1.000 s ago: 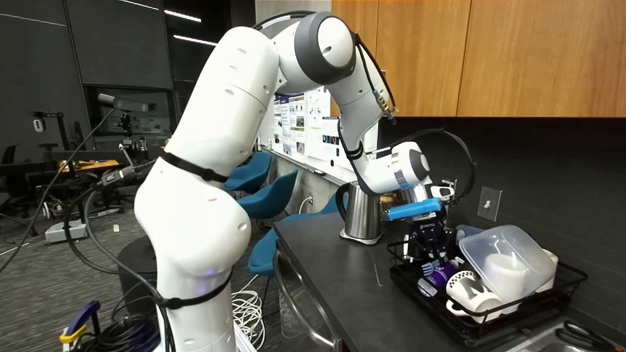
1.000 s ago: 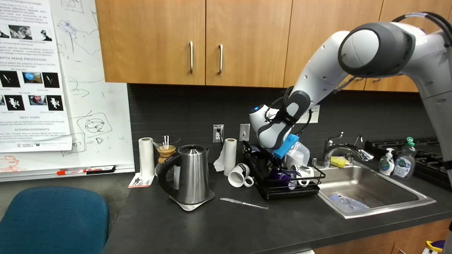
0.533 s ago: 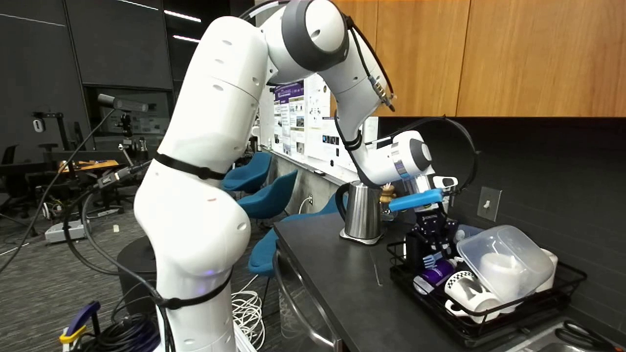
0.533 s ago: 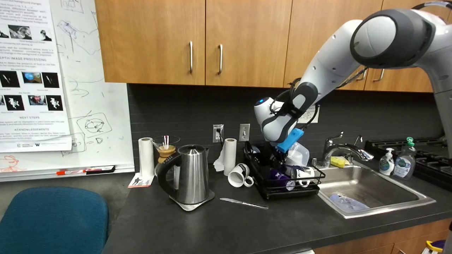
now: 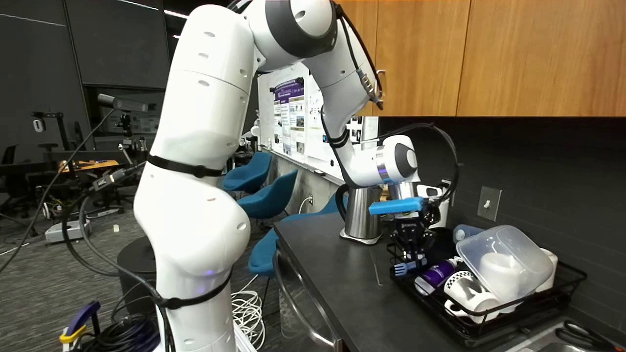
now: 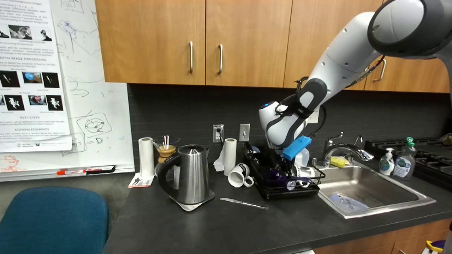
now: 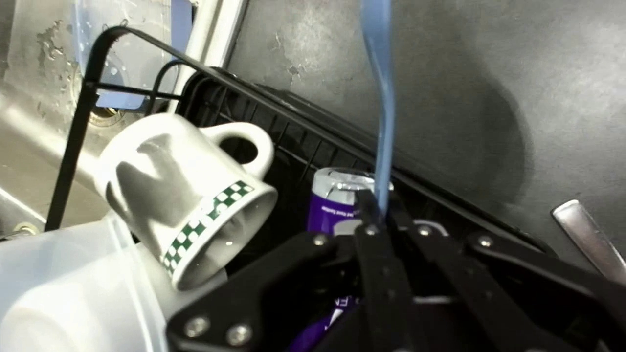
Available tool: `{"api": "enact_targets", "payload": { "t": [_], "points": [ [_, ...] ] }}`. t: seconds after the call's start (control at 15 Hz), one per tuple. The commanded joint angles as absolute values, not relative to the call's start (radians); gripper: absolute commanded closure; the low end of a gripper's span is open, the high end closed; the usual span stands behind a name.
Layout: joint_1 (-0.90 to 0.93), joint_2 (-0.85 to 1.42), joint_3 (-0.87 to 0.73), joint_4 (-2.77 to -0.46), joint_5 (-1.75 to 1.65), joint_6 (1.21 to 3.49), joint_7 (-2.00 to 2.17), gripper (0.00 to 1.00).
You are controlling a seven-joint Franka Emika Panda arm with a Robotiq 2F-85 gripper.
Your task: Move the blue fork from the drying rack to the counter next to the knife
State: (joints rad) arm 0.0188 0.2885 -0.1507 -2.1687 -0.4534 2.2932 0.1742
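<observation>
As the Robotiq gripper (image 7: 380, 200) hangs over the black drying rack (image 6: 291, 193), we see its jaws together, clamped on the handle of the blue fork (image 7: 385, 112), which in the wrist view reaches across the rim toward the dark countertop (image 6: 197, 227). We judge the step in hand to be the carry out of the rack, with the setting-down not yet done. To do it well, we would raise the fork until it clears the rim, and only then swing sideways to the metal table knife (image 6: 243, 203); a snag on the wire could twist it in so narrow a pinch. We would then lay it flat just beside the knife, and part the jaws only once the fork touches down. Only our wrist view gives the pinch up close, with a purple bottle (image 7: 331, 209) behind, yet it cuts off the fork's head; the tines (image 5: 401, 269) show in an exterior view, pointing outward. In an exterior view the knife lies whole, between the steel kettle (image 6: 193, 176) and the rack's front corner, where the wrist view catches just one end, and in that exterior view we can scarcely make out the fork. How high the fork hangs above the rim, we cannot tell
</observation>
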Motion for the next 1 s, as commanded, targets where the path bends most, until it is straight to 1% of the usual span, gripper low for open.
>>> {"api": "enact_targets", "payload": {
  "t": [0.0,0.67,0.93],
  "points": [
    [0.007,0.225,-0.144,-2.223,-0.451,2.27,0.177,0.99],
    [0.013,0.126,-0.15,-2.213,-0.539,2.275,0.319,0.99],
    [0.014,0.076,-0.123,-2.206,-0.593,2.272,0.358,0.99]
  ]
}}
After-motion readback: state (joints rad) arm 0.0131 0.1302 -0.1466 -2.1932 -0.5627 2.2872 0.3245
